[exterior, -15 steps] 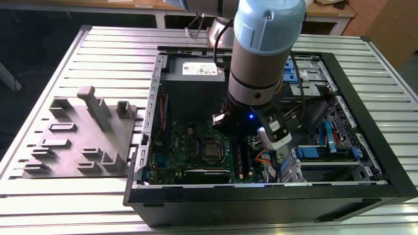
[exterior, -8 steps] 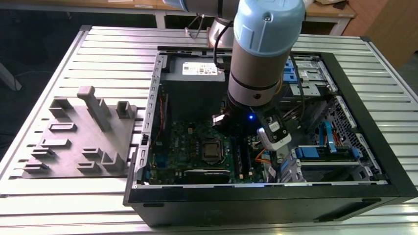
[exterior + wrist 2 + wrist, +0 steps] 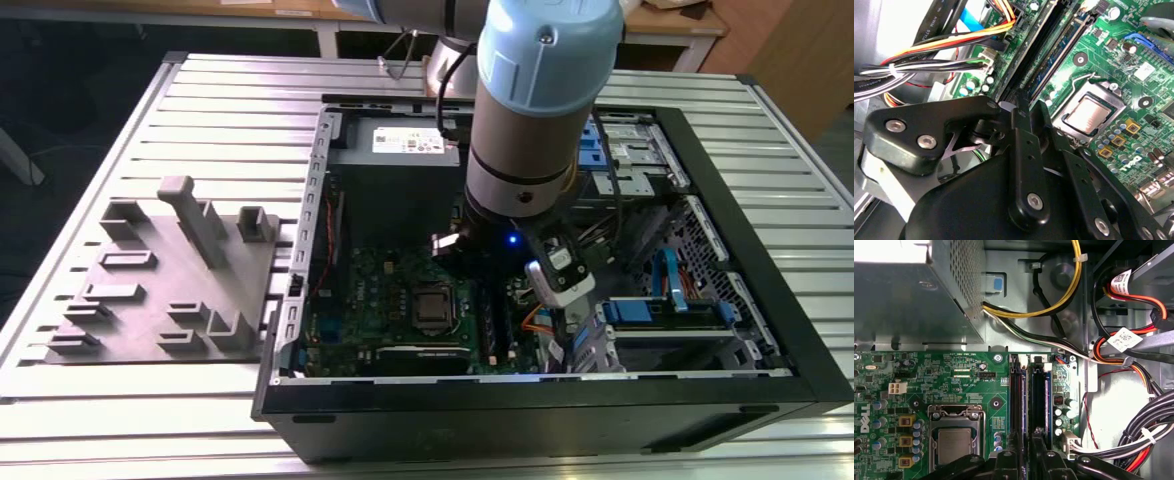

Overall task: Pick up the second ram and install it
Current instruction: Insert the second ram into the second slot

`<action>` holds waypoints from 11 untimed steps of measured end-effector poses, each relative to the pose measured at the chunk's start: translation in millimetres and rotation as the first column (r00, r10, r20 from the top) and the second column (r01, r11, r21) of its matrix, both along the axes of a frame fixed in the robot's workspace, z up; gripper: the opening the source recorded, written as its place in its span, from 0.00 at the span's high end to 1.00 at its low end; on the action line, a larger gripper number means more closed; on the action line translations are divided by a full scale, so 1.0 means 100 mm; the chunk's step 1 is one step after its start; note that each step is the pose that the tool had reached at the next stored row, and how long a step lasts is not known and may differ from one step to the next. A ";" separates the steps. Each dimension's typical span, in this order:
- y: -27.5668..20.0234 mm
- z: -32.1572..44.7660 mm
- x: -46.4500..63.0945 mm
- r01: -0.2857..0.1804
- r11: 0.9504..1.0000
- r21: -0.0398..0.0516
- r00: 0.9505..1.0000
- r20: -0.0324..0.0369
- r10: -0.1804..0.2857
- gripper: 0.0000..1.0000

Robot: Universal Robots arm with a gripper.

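In the first wrist view, right of the processor socket (image 3: 954, 442), the second ram (image 3: 1024, 400) seems to stand edge-up in a black slot of the motherboard (image 3: 929, 370), running under the gripper (image 3: 1029, 460). The gripper is slightly parted. We judge the stick light, stiff and fragile, best held by its long edges. Cables (image 3: 1139, 440) lie further right.

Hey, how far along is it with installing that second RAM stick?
Pickup looks done: the gripper is down inside the case, right over the motherboard's memory slots. In hand: a blue-green memory stick stands in a slot beneath it. Left: whether it is fully seated, I cannot tell.
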State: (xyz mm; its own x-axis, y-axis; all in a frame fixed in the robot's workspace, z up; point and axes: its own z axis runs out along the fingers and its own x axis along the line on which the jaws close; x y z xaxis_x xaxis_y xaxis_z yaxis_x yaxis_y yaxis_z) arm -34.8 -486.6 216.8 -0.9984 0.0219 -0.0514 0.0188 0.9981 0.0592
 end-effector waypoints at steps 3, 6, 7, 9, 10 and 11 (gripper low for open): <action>0.000 0.002 0.00 0.000 1.000 0.000 1.000 0.000 0.000 0.78; 0.000 0.058 0.00 0.000 1.000 0.000 1.000 0.000 0.000 0.78; 0.000 0.084 0.00 0.000 1.000 0.000 1.000 0.000 0.000 0.78; 0.000 0.149 0.00 0.000 1.000 -0.001 1.000 0.000 0.000 0.78; 0.000 0.180 0.00 0.000 1.000 -0.001 1.000 0.000 0.000 0.78; 0.000 0.210 0.00 0.000 1.000 -0.001 1.000 0.000 0.000 0.78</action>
State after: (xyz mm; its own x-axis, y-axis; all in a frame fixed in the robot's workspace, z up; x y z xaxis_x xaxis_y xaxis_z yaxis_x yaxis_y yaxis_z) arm -34.8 -486.6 237.8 -0.9984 0.0218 -0.0515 0.0189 0.9981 0.0580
